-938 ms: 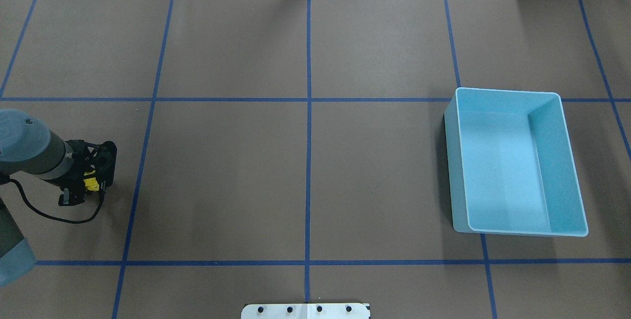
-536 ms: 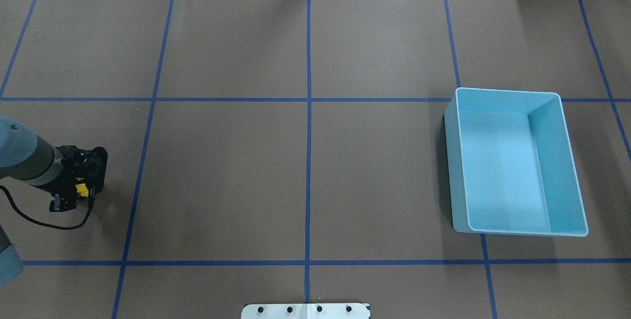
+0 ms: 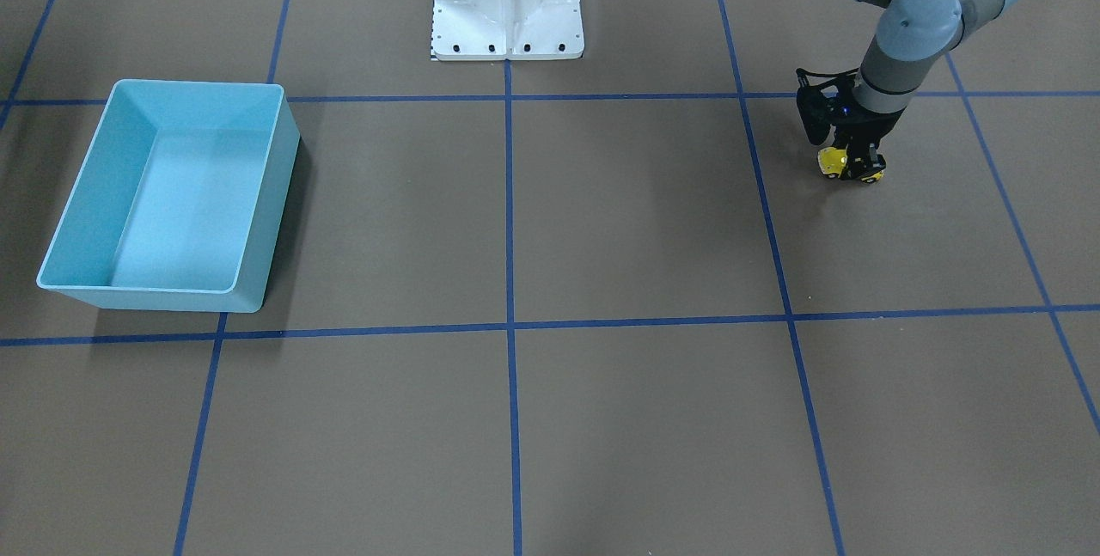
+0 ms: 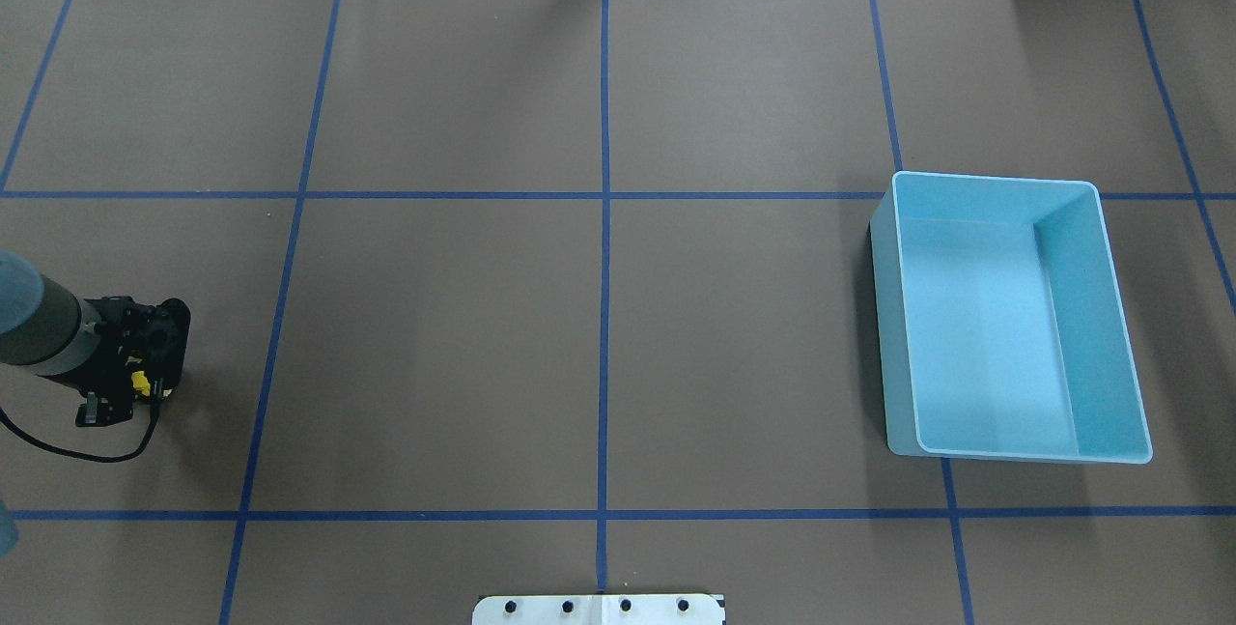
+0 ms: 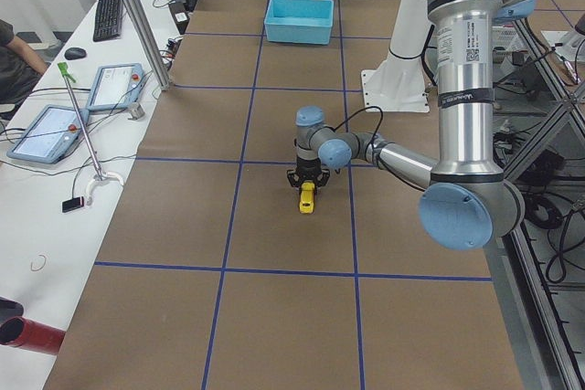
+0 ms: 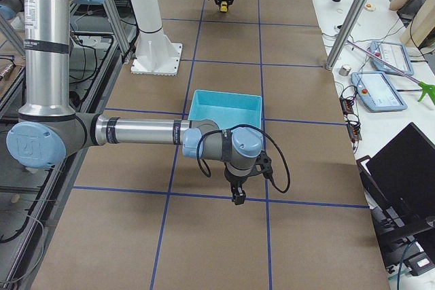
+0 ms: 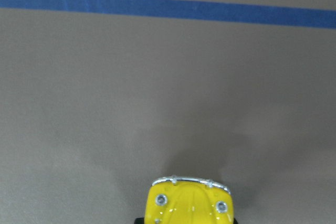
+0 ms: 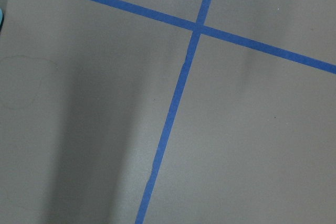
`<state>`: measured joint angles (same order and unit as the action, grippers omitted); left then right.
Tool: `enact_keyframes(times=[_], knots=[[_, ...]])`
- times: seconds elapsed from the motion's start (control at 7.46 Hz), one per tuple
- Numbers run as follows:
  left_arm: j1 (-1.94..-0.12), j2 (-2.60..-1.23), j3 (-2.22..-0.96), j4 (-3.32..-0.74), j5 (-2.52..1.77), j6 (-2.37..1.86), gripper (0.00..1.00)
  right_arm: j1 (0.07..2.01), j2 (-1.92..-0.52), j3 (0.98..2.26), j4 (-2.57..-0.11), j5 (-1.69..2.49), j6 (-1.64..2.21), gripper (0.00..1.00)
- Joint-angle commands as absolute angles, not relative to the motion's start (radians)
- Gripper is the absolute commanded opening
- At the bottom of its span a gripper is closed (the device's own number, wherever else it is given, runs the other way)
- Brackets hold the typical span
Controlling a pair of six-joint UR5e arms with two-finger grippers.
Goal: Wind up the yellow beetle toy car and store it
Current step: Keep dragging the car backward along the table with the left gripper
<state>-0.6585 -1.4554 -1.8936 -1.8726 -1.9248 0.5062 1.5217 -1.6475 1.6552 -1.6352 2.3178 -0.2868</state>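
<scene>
The yellow beetle toy car (image 3: 835, 162) is tiny and glossy, low at the brown table on the robot's left side. My left gripper (image 3: 852, 168) is shut on it from above. The car also shows in the overhead view (image 4: 141, 381), the exterior left view (image 5: 307, 198) and the left wrist view (image 7: 188, 204), nose forward. The light blue bin (image 4: 995, 179) stands empty on the robot's right side. My right gripper (image 6: 238, 199) shows only in the exterior right view, pointing down in front of the bin (image 6: 225, 94); I cannot tell if it is open or shut.
Blue tape lines (image 4: 604, 219) divide the brown table into squares. The white robot base (image 3: 507, 15) stands at the table's robot-side edge. Tablets (image 5: 50, 130) and a metal pole (image 5: 137, 25) are on the operators' bench beyond the table.
My left gripper has moved toward the table's left edge, still holding the yellow car. The bin has not moved.
</scene>
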Motion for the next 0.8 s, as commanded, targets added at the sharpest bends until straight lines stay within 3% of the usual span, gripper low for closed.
enact_keyframes(times=[0.0, 0.67], knots=[[-0.66, -1.443, -1.891, -1.897, -1.937, 0.506, 0.0, 1.522, -1.647, 1.655, -1.635, 2.318, -0.287, 1.0], [-0.686, -1.408, -1.868, -1.959, -1.962, 0.544, 0.0, 1.522, -1.647, 1.655, -1.635, 2.318, -0.287, 1.0]])
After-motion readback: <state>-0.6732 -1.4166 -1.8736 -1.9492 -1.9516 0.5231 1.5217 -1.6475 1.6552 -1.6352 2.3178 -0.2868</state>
